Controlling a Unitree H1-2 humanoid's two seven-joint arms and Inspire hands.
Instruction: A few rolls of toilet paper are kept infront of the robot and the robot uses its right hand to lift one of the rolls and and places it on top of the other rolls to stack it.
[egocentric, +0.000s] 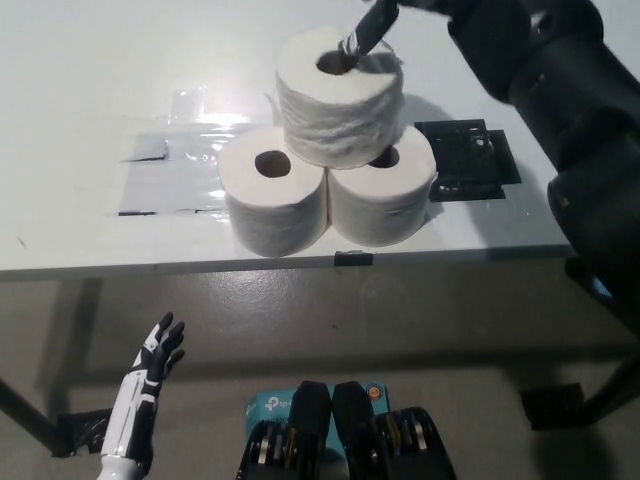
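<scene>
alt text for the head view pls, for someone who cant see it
A toilet paper roll sits on top of the lower rolls on a white table, with a finger of the robot's black right hand at its core hole. The white left hand hangs open below the table edge, at lower left.

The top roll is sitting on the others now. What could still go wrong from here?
1. A finger of the right hand reaches into the core of the top roll; pulling away could drag or tip the roll.
2. The top roll bridges the lower rolls, so a nudge may slide it off.
3. The stack stands near the front edge of the table, so a fallen roll may drop to the floor.
</scene>
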